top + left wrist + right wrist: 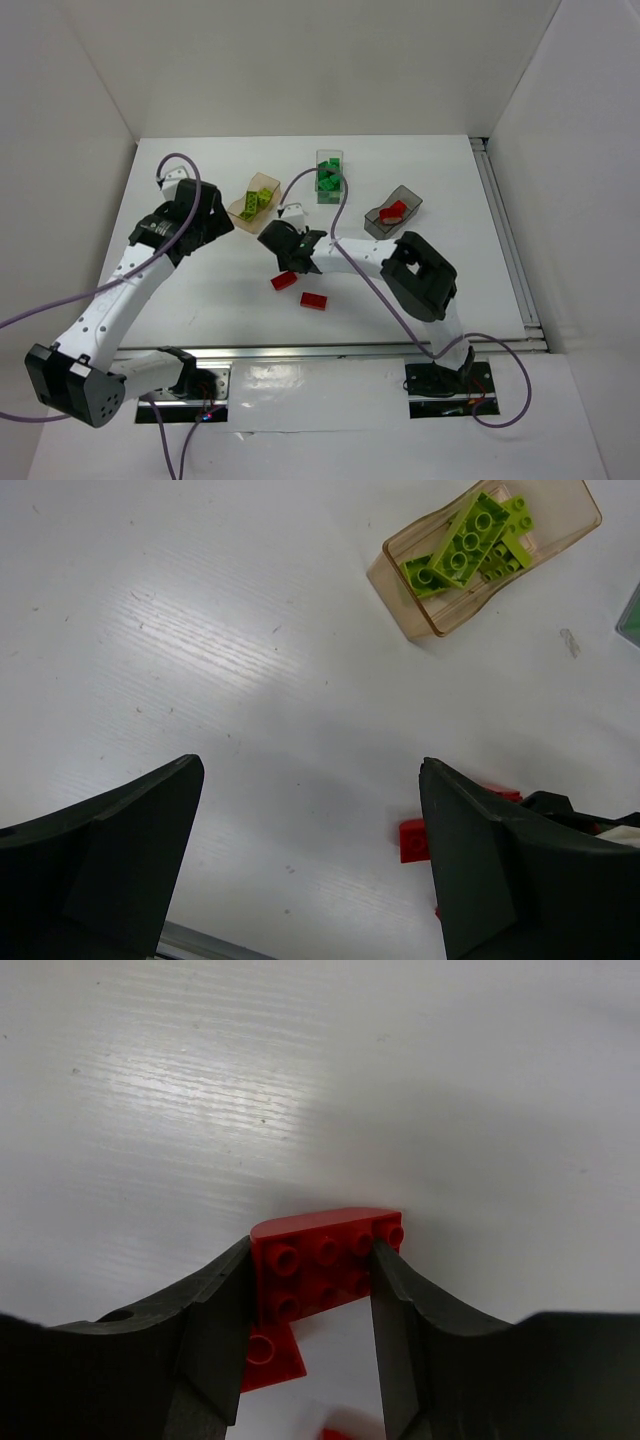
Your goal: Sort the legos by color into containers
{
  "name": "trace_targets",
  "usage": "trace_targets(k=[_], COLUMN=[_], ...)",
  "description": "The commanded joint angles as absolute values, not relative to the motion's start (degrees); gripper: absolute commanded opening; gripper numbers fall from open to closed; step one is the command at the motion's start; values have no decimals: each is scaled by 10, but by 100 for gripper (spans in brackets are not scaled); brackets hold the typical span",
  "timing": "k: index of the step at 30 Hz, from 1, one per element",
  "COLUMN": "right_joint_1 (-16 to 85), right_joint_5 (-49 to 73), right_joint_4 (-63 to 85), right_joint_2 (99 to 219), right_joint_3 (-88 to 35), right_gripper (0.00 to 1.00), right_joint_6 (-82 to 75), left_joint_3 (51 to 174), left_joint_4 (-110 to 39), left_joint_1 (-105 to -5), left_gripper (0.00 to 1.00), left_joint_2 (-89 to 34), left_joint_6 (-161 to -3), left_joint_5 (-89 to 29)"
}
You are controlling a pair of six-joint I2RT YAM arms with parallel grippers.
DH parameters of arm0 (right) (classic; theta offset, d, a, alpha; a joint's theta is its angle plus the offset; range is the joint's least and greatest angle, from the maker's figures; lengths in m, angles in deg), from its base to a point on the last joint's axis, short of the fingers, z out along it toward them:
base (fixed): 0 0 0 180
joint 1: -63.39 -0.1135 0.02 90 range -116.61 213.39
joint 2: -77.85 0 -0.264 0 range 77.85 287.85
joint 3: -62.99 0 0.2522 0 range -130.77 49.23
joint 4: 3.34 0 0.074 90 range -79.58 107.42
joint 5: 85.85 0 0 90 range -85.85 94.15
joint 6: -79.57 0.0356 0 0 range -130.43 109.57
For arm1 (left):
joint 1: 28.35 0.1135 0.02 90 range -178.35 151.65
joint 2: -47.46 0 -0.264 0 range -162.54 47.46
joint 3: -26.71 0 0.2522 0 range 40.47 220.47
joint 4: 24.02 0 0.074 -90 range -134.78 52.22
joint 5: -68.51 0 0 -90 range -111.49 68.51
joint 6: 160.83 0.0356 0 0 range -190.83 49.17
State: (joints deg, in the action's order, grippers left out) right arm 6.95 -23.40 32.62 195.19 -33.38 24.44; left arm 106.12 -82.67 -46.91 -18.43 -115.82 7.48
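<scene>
Pinches red brick in right gripper, jaws clamped on its two sides, near middle of table. Hides brick's near end behind the fingers. Shows a red tab below it at 7 o'clock; cannot tell if same piece. Cuts off another red scrap at bottom edge of right wrist view, too little to name. Leaves second red brick loose on table, at 5 o'clock of that gripper in top view, apart from it.

Holds left gripper over bare table, jaws wide apart, nothing between. Half hides a red piece behind its right finger, at 4 o'clock in left wrist view. Fingers hard to make out from above.

From right gripper in top view:
- Tan box at 11 o'clock, with yellow-green bricks inside, piled, count unclear.
- Clear box at 1 o'clock, with green bricks inside.
- Grey box at 2 o'clock, with red bricks inside, blurred through smoky wall.

Shows only a green sliver at right edge of left wrist view.
</scene>
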Motion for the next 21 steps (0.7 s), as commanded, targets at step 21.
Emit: trace_targets(k=[21], right_joint_1=[356], right_joint_5=[-295], right_joint_4=[306], right_joint_2=[1756], right_joint_3=[-245], right_gripper=[26], right_joint_6=[165], left_joint_3=[1067], left_joint_4=[-808], left_joint_1=[-466], left_gripper=[98], left_joint_2=[-203], left_joint_6=[-1131], left_joint_5=[65])
